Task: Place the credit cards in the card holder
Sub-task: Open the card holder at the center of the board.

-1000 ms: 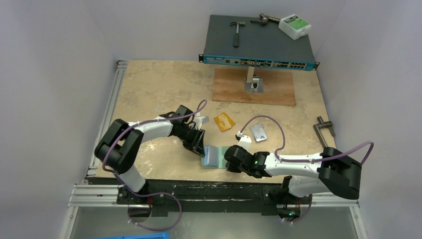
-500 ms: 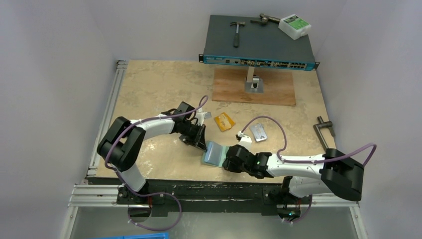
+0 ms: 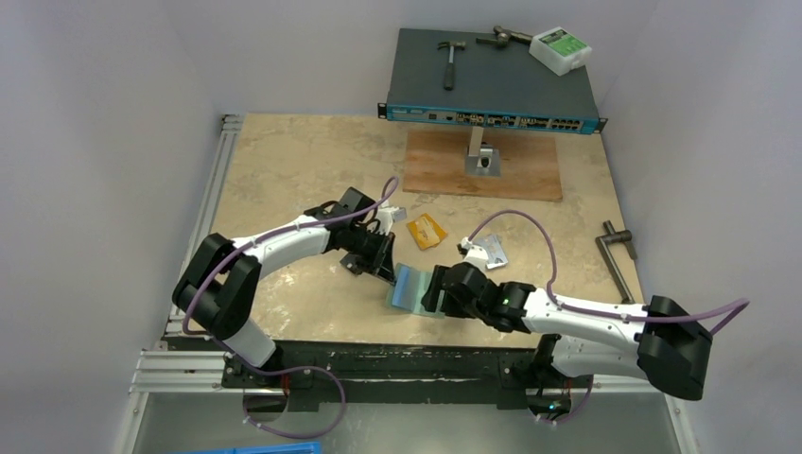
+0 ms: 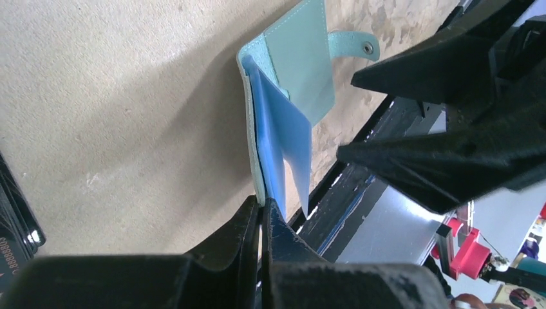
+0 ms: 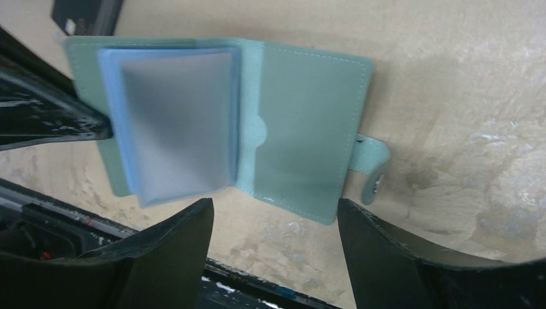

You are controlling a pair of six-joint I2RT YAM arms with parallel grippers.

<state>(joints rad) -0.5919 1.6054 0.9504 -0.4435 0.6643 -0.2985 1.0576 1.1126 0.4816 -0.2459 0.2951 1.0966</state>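
close to me, near the front edge of the table (image 3: 293, 161), the teal card holder (image 3: 409, 288) lies open between my two grippers. my left gripper (image 4: 261, 215) comes in from the left. its two fingers are pressed together and pinch the left edge of the card holder, right where the teal cover meets the pale blue sleeves (image 4: 283, 138). in the left wrist view the sleeves stand up a little from the cover. the snap tab (image 5: 373, 168) sticks out on the far side from that pinch.

my right gripper (image 5: 273, 206) sits just beside the card holder on the right. its fingers (image 5: 174, 248) are spread wide apart. they hold nothing, and i can see the open card holder in the gap between them.

a bit farther back, two credit cards lie flat on the table. the orange card (image 3: 427, 230) is behind the card holder, near my left gripper. the silver-grey card (image 3: 492, 251) is to the right of it, near my right arm's cable. neither card is in the card holder.

out by the right edge lies a metal handle (image 3: 615, 251).

farther back there is a wooden board (image 3: 444, 170) with a small metal stand (image 3: 480, 156) on it. behind that is a network switch (image 3: 492, 90). on top of it lie a hammer (image 3: 450, 59) and a white box (image 3: 560, 49) with a green label.
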